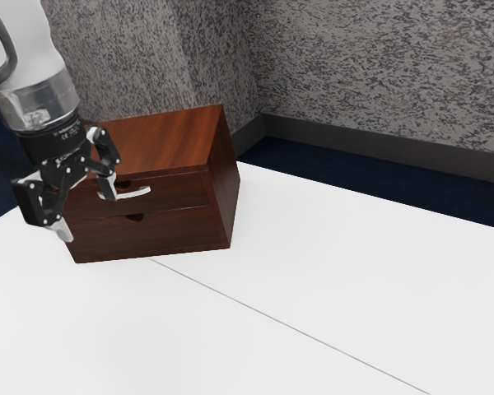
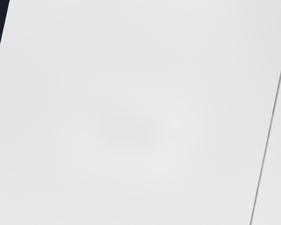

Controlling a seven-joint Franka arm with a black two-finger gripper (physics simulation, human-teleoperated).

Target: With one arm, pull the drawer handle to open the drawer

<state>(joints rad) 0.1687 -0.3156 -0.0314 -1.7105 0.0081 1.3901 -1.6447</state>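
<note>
Exterior view: the tool (image 1: 84, 210) hangs open before the wooden drawer box (image 1: 181, 164) on the white desk (image 1: 313, 288), one finger just beside the silver handle (image 1: 136, 192), at its nine o'clock.

Bare simulated test room, laid out as a tabletop robot workcell.

A wide white table (image 1: 329, 280), crossed by a thin seam (image 1: 255, 313), was spread beneath and in front of the gripper (image 1: 86, 212), and the same blank white surface was seen directly under the hand in the wrist view. Beyond the gripper, past the table's far edge, walls (image 1: 379, 66) of flat grey speckled texture were joined at a corner and edged by a dark baseboard (image 1: 379, 140) over a dark blue floor (image 1: 395, 181). One plain wooden drawer cabinet (image 1: 173, 164) was set on the table just beside the gripper. A laboratory mock-up was suggested by these uniform, rendered surfaces.
</note>
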